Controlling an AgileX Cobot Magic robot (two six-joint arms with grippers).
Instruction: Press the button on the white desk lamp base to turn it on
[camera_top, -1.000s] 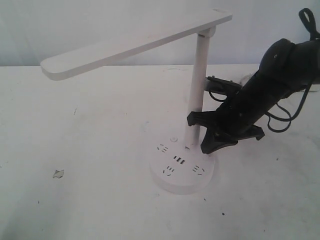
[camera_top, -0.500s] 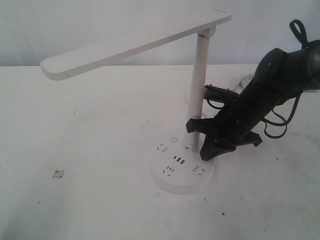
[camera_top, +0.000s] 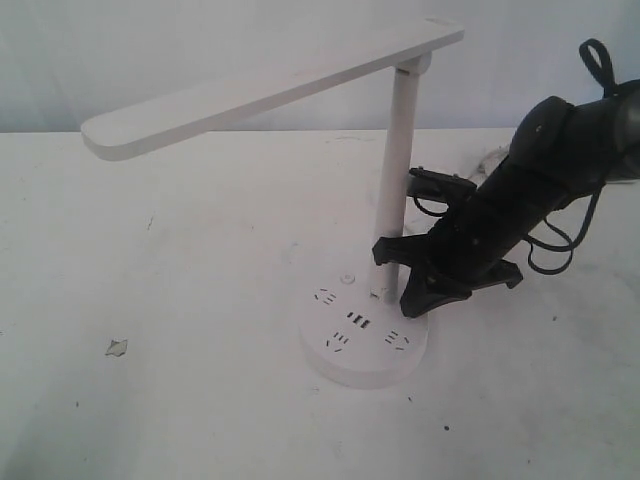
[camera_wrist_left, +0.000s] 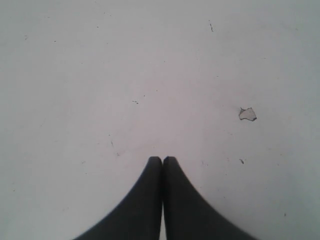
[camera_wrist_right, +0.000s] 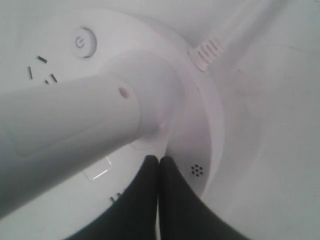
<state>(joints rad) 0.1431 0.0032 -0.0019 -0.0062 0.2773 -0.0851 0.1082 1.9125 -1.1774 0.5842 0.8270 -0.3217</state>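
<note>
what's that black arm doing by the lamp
The right tool, shut, holds its tips down at the white desk lamp base, right beside the pole. The round power-symbol button lies apart from the tips, untouched. The left tool, also shut, hangs over the table.

Right gripper (camera_top: 408, 302) lower, nearer the white desk lamp base (camera_top: 352, 364)

Flat white matte tabletop (camera_top: 200, 400) fills most of the exterior view. Surface is scuffed, with scattered small dark specks and short scratches. One small pale grey torn scrap (camera_top: 117, 347) lies on it toward the left edge, alone. Plain pale blue-grey wall (camera_top: 200, 50) rises behind the far table edge. Light is soft and even, and shadows on the tabletop are faint.
</note>
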